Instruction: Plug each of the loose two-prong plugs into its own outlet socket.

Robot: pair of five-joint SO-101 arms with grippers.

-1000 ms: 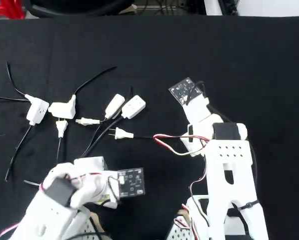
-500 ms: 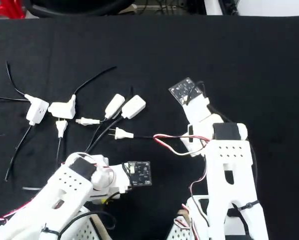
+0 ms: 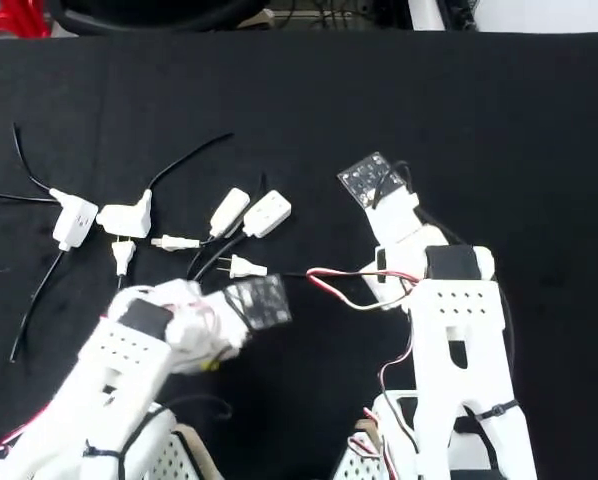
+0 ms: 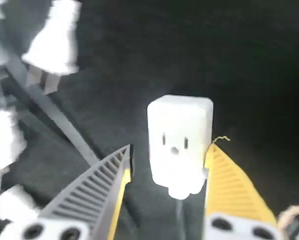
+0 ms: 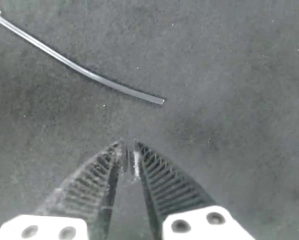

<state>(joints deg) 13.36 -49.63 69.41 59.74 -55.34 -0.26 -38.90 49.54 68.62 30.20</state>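
At the near left of the black worktop (image 3: 539, 120), the left arm (image 3: 129, 350) is angled toward the far right. Its wrist board is held above the cables, just near of the plugs. The left pincer (image 4: 170, 149) is spread. A white outlet socket (image 4: 179, 145), with 2 slots and 1 round hole in its face, is framed between the fingers (image 4: 102, 182). The yellow finger is just beside 1 side of it and a gap is left at the other; contact cannot be told.

At the near right, the right arm (image 3: 459, 330) is extended toward the far side. The right pincer (image 5: 128, 152) is pressed together on nothing above bare worktop. The loose end of a thin black cable (image 5: 94, 77) lies just beyond its tips.

Farther out, left of centre, 3 loose two-prong plugs are laid apart from one another: the nearest plug (image 3: 241, 266), the middle plug (image 3: 176, 241) and the left plug (image 3: 122, 255).

Beyond them, 4 white sockets are set in a rough row. The rightmost socket (image 3: 267, 213) and the slim socket (image 3: 229, 210) are side by side. The wedge socket (image 3: 127, 217) is just far of the left plug, and the leftmost socket (image 3: 74, 222) is near it.
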